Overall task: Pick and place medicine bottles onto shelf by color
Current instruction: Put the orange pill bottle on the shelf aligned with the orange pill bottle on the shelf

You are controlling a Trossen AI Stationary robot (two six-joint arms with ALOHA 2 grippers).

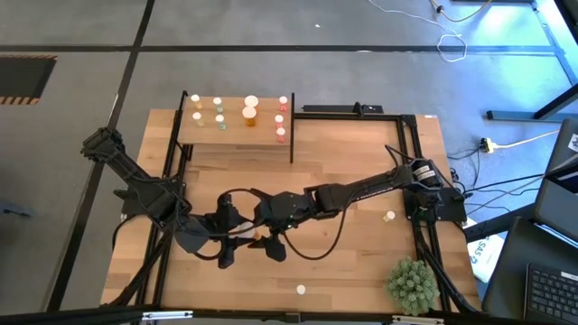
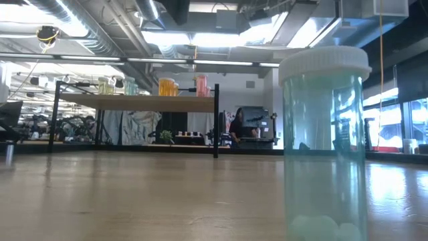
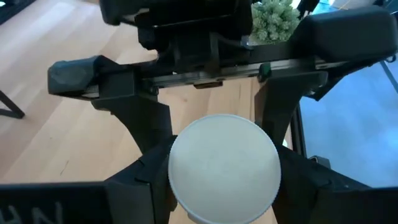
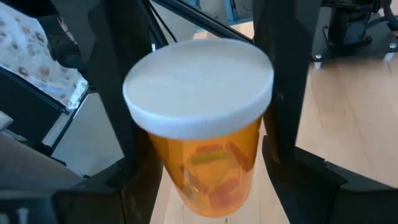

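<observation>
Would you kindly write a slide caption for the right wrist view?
Orange medicine bottle with a white cap, between the right gripper's dark fingers.

Spiky green plant ball [image 1: 413, 284] at table [image 1: 361, 262] corner, laptop [image 1: 553, 291] beside

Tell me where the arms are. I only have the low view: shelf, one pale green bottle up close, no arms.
Observer: Both meet over the front middle of the table, left gripper facing right gripper.
Operator: Anything held?
Observer: An orange bottle with a white cap sits between them; the left fingers grip it.
Operator: Strays on the table?
Observer: One small white-capped bottle stands beside the right arm's base.
</observation>
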